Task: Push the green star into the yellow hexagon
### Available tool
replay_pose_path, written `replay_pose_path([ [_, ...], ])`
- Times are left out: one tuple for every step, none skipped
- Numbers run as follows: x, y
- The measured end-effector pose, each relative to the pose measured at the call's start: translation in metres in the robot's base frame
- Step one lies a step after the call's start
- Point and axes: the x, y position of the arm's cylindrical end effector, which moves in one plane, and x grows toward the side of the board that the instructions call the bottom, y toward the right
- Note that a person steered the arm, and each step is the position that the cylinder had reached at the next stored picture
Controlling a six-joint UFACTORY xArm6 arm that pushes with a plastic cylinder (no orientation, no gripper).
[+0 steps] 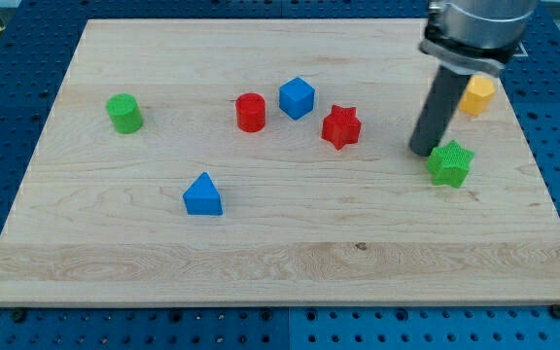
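Note:
The green star lies on the wooden board at the view's right. The yellow hexagon sits above it near the board's right edge, partly hidden behind the rod. My tip rests on the board just left of the green star, close to its upper left side, and below and left of the yellow hexagon.
A red star, a blue cube and a red cylinder sit mid-board. A green cylinder is at the left. A blue triangular block lies lower left of centre. The board's right edge is near the green star.

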Motion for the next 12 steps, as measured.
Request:
replay_pose_path([
  [0.017, -0.046],
  [0.037, -0.024],
  [0.037, 0.034],
  [0.037, 0.071],
  [0.054, 0.060],
  [0.089, 0.073],
  [0.086, 0.100],
  [0.064, 0.100],
  [0.040, 0.100],
  [0.051, 0.100],
  [0.061, 0.119],
  [0.040, 0.122],
])
